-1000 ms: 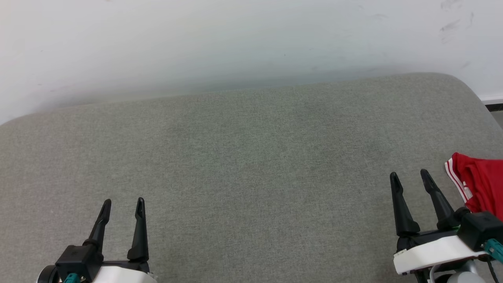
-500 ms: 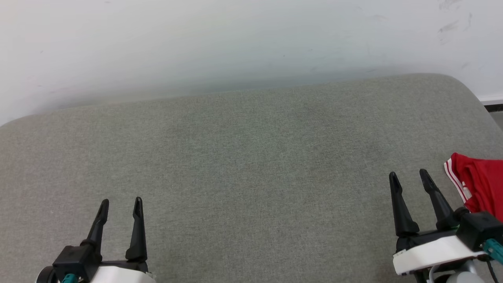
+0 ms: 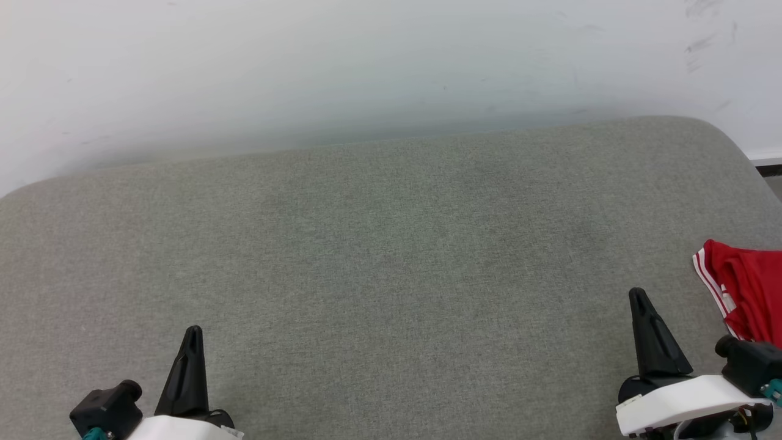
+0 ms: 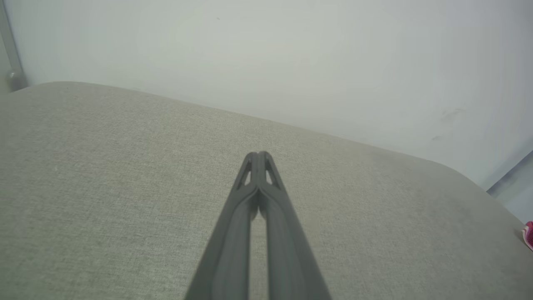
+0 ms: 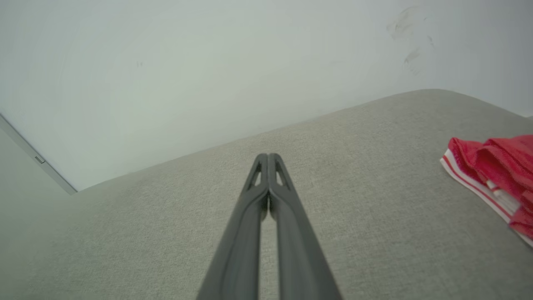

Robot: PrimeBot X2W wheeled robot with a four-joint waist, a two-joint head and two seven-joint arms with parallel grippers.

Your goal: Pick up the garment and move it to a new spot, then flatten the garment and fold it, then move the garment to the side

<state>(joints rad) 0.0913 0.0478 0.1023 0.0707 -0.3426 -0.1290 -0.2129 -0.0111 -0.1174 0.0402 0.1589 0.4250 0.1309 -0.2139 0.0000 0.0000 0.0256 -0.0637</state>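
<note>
The red jersey (image 3: 748,293) lies bunched at the right edge of the grey cushion (image 3: 391,256), with its red-and-white striped edge turned toward the middle. The right gripper (image 3: 638,297) is just beside it near the front edge, fingers pressed together on nothing. The left gripper (image 3: 193,333), near the front left corner, is likewise closed and empty. A white wall (image 3: 366,73) rises behind the back edge.

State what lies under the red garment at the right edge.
The garment lies bunched on the grey cushion. Anything beneath its folds is covered, and its right part runs out of frame.
</note>
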